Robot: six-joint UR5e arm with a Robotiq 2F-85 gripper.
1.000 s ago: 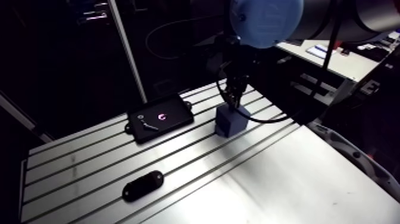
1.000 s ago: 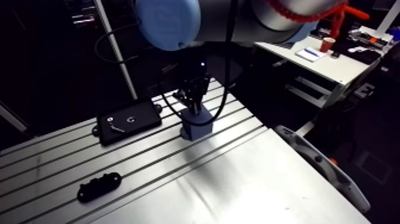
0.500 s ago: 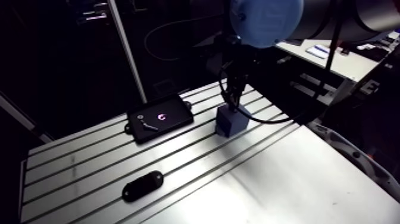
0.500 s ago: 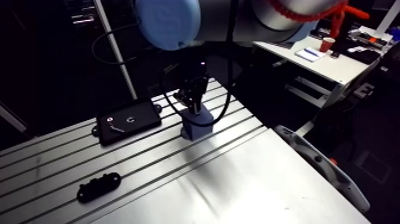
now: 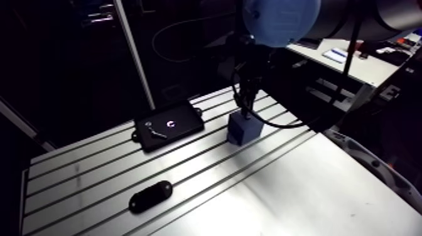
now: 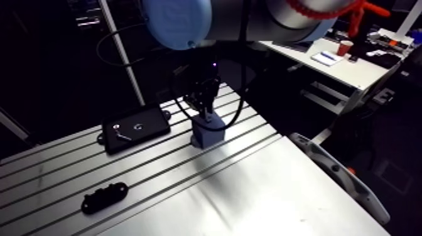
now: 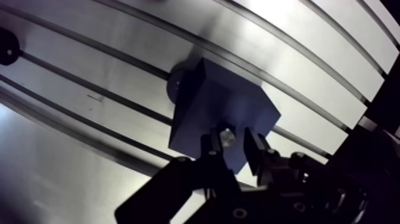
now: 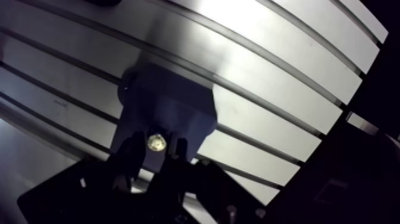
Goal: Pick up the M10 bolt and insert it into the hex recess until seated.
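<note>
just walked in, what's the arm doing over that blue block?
The arm's gripper hangs just above the blue block on the slotted table. The bolt stands in the block's top face, its end showing between the fingers. The fingers look open, with a gap beside the bolt, so it seems placed. Whether it is fully seated can't be told.

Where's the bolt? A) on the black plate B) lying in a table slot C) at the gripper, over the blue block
C: in the wrist view the bolt sits right at the gripper, over the top face of the blue block.
</note>
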